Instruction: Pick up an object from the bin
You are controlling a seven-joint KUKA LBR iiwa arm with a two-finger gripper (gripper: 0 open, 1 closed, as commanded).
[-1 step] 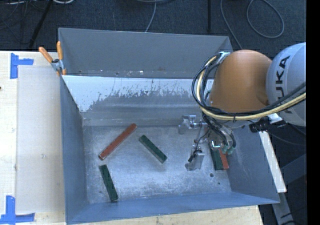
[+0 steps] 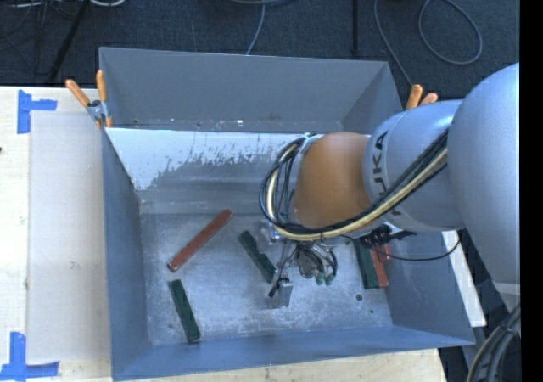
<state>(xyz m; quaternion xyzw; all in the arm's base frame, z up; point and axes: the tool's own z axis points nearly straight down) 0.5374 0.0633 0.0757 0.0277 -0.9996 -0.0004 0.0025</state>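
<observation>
My gripper (image 2: 280,289) hangs low over the bin floor, a little right of the middle and towards the front. A dark green bar (image 2: 255,255) lies slanted just to its upper left, its lower end close beside the gripper. Further left, a brown bar (image 2: 200,240) lies on a diagonal. A second green bar (image 2: 184,311) rests near the front left corner. I see nothing held in the gripper.
By the right wall, a green bar (image 2: 366,268) and a red bar (image 2: 379,267) lie side by side, partly under the arm. The arm's orange cover and cables hang above the bin's right middle.
</observation>
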